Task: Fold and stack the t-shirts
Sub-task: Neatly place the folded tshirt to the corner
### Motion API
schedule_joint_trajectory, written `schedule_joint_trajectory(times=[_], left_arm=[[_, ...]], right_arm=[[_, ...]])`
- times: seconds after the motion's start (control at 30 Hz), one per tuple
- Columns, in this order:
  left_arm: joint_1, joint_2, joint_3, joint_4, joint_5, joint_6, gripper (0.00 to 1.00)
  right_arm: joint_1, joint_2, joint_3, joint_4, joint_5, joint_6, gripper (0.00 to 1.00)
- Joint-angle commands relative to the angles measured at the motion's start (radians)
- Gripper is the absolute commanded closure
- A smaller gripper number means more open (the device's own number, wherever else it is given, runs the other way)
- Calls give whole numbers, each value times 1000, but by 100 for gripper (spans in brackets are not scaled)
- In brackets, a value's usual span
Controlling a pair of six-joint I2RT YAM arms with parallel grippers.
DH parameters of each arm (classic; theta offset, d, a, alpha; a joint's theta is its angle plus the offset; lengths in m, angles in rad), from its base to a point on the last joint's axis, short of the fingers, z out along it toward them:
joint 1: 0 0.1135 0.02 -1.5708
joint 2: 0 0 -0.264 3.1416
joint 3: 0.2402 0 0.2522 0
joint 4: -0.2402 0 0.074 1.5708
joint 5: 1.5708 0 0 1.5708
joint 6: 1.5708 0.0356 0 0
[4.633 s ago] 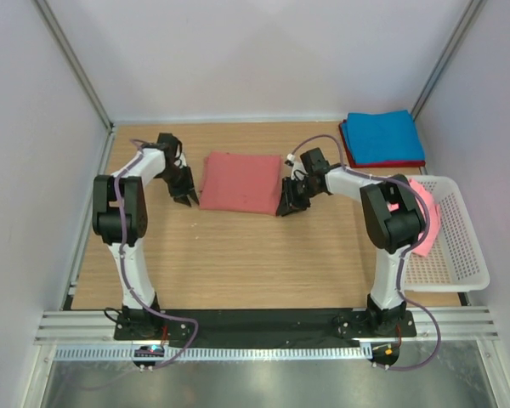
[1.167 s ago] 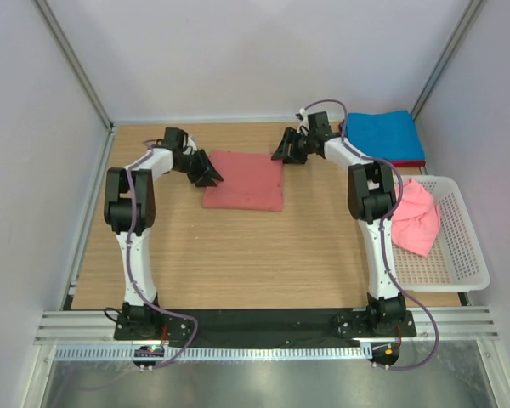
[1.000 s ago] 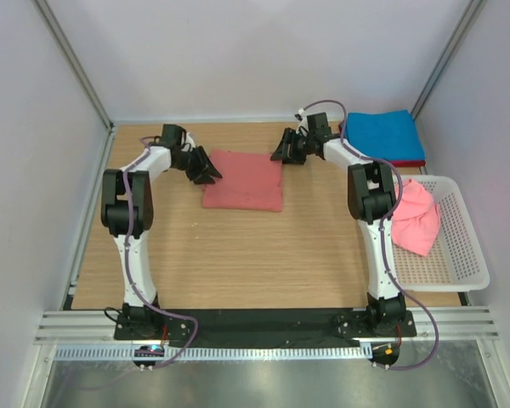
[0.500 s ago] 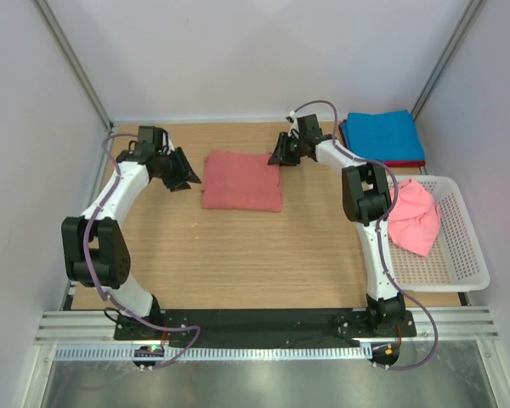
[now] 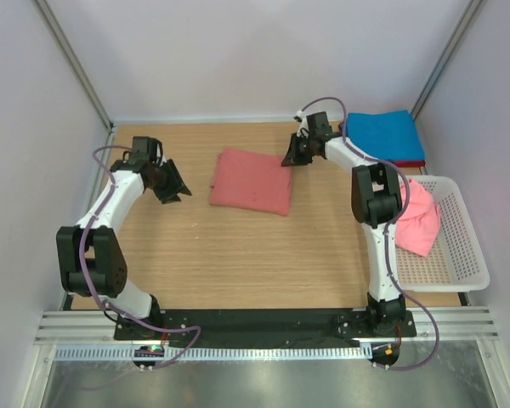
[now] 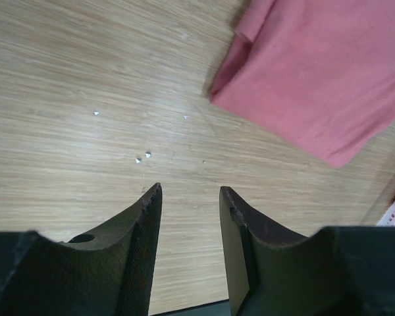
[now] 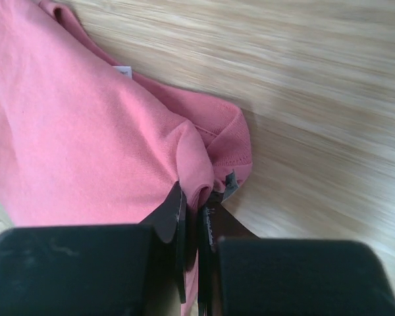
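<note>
Nearest the bases, a broad strip of bare table point(image 5: 238, 263) is left open. At the right edge the basket point(image 5: 469, 270) is seen, with the pink shirt point(image 5: 418, 228) bunched inside and partly covered by the right arm. Further in, the left gripper point(image 6: 187, 194) is held half-open over bare wood with nothing between its fingers, clear of the salmon shirt point(image 5: 252, 179). That shirt is laid folded mid-table, slightly skewed. Its far right corner is pinched tight in the right gripper point(image 7: 192, 197). In the far right corner the blue shirt point(image 5: 380, 136) is stacked on the dark red shirt point(image 5: 391, 163), of which only a thin edge is shown.
</note>
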Motion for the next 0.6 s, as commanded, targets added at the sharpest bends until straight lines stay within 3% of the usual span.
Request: schedule_joint_trajectory(times=[0.0, 0.27, 0.57], left_arm=[[2, 18, 13, 37, 9, 11, 59], [-3, 134, 74, 83, 73, -7, 60], [-50, 208, 96, 151, 101, -41, 61]], right_arm=[[-50, -134, 60, -114, 70, -152, 99], [-127, -119, 345, -437, 156, -316, 99], [-235, -127, 516, -560, 268, -460, 99]])
